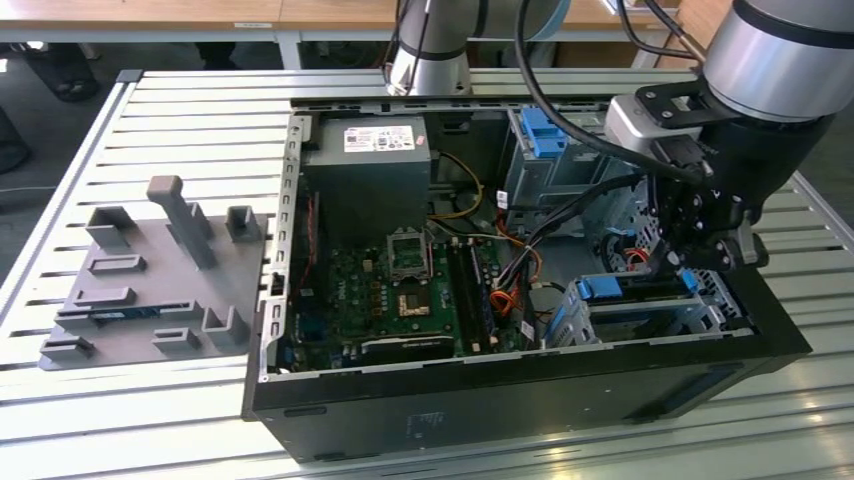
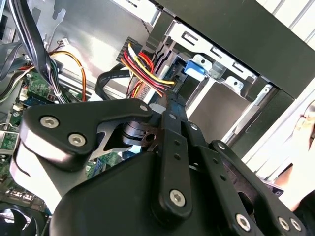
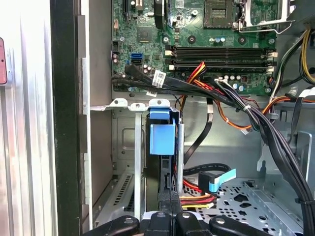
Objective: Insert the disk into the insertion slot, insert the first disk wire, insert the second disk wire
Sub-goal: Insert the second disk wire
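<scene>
— Slatted metal table (image 1: 174, 110), wooden desks (image 1: 200, 15) behind it, and an open computer case (image 1: 534, 400) lying on the slats. Where's the disk (image 3: 161, 137)?

— Already in the insertion slot (image 1: 667, 318), the low perforated cage in the case's corner on the exterior view's right. The first wrist view catches it edge-on between silver rails. Its bright blue carrier end leads to a slim dark body running towards the gripper (image 3: 170, 196).

— And the gripper?

— Fingers pressed together, tips at the black plug of the red-yellow-black wire bundle (image 3: 197, 198). I can't tell whether the plug is nipped between them.

— How to do it well?

— I'd say square the plug to the drive's socket and push straight and gently. Keep the loose cables clear.
</scene>
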Controlling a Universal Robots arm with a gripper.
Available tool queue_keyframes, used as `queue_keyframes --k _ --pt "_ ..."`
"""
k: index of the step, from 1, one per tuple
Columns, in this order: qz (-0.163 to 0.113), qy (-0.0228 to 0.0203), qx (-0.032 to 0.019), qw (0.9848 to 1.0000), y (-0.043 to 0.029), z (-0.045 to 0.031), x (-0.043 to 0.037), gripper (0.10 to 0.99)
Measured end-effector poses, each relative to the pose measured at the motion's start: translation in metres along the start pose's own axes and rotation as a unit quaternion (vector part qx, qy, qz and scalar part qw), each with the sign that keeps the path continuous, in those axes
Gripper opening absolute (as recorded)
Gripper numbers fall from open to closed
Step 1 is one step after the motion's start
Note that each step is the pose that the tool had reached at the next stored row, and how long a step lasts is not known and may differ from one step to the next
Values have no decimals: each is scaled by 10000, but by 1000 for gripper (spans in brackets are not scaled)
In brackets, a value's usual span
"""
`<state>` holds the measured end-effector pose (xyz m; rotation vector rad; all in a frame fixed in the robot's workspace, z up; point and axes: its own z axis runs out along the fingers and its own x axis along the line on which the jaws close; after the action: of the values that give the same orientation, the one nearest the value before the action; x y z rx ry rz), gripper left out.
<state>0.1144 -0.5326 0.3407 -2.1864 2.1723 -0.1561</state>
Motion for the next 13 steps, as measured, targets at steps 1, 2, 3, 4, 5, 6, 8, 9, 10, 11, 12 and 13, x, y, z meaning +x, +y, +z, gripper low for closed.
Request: queue_keyframes --k 1,2,3,4,5,6,8,9,10,11,12,13 --pt "0 0 0 10000 -1 -6 0 106" --pt "0 0 -1 10000 -2 -16 0 106" --pt "0 0 -5 10000 -4 -27 1 106" --pt "-1 0 -15 10000 -6 -39 1 106" --pt "-2 -1 -35 10000 -9 -53 1 106" --pt "-2 -1 -63 10000 -10 -64 2 106" --pt "-4 -4 -137 9999 -10 -73 2 106" --pt "-5 -5 -171 9999 -11 -76 2 106" --pt "-5 -10 -189 9998 -8 -78 3 106" --pt "-3 -19 -193 9998 2 -79 2 106" --pt "-4 -24 -193 9998 18 -81 2 106" --pt "-3 -32 -193 9998 35 -83 2 106"
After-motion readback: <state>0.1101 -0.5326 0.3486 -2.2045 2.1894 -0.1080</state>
